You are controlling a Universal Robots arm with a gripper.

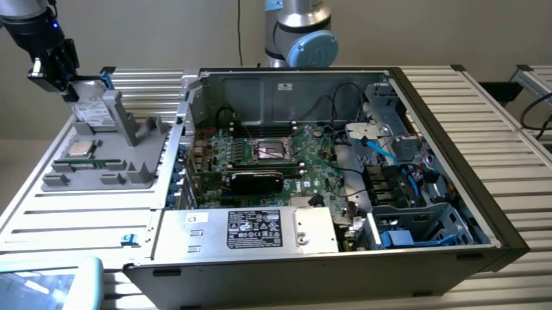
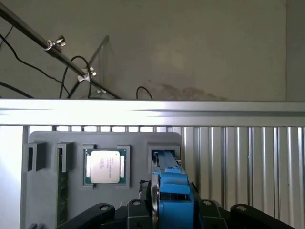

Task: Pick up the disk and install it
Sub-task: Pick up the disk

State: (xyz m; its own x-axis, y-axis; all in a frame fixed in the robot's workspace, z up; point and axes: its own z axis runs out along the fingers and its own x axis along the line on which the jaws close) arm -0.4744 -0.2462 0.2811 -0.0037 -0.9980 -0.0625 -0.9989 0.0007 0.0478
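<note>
the gripper (image 1: pixel 69 85) pinches the disk (image 2: pixel 172 188) between its jaws by the blue frame end. i think it is stiff, rather heavy and fragile, so the frame is the safe hold.

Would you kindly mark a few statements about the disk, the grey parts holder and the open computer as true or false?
1. The disk stands on edge at the grey holder, its blue frame between the fingers of the pincer. True.
2. The processor chip is seated in the motherboard socket. False: it lies in the grey holder, beside the disk.
3. The computer case is open, with the motherboard exposed. True.
4. The grey box with the black label rests on the holder. False: it sits inside the case, at its near edge in the exterior view.
</note>
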